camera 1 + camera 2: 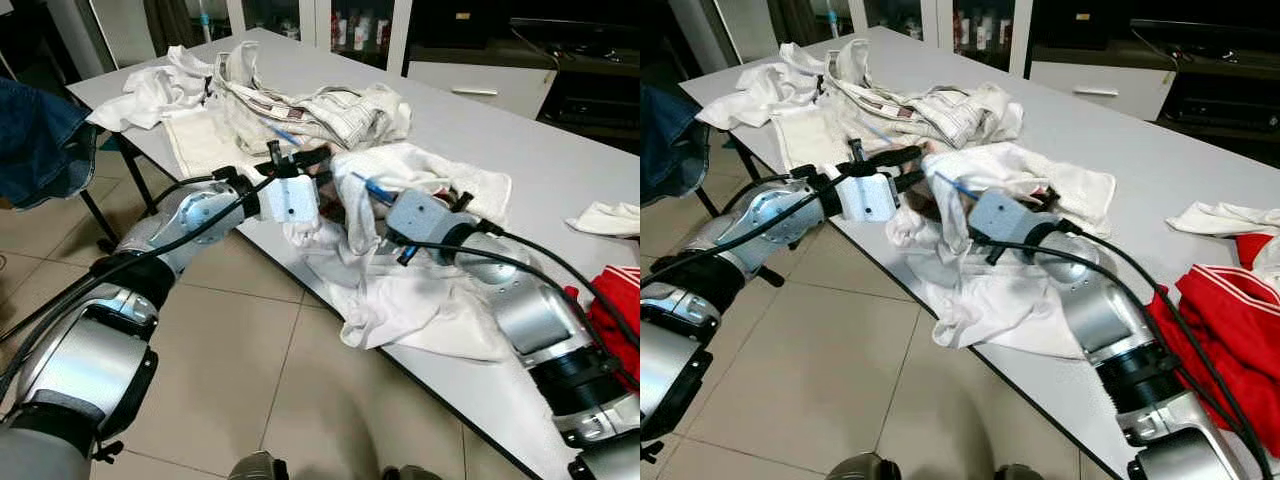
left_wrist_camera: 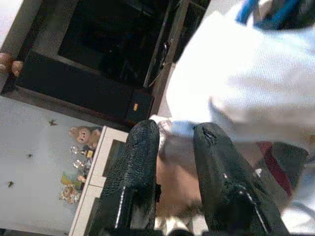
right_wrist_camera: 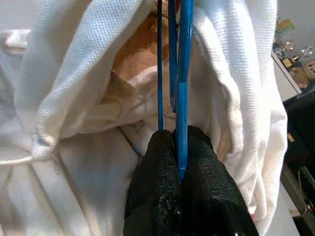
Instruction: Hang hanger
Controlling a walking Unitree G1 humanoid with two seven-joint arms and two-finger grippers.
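The left gripper (image 1: 318,157) has its fingers parted, just beside the white knit cotton shirt (image 1: 420,290) on the grey table (image 1: 520,170). Right of it, the right gripper (image 3: 181,142) is clenched on the thin blue wire hanger (image 3: 180,73) — shirt folds drape around both.

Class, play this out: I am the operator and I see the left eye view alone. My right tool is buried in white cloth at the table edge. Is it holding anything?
Observer: Yes. In the right wrist view, the right tool is shut on a blue hanger.
Operator: Is the cloth on that hanger?
Observer: The white garment drapes down on both sides of the hanger's blue wires.
Operator: And my left tool?
Observer: The left wrist view shows the left tool open, with a gap between its fingers.
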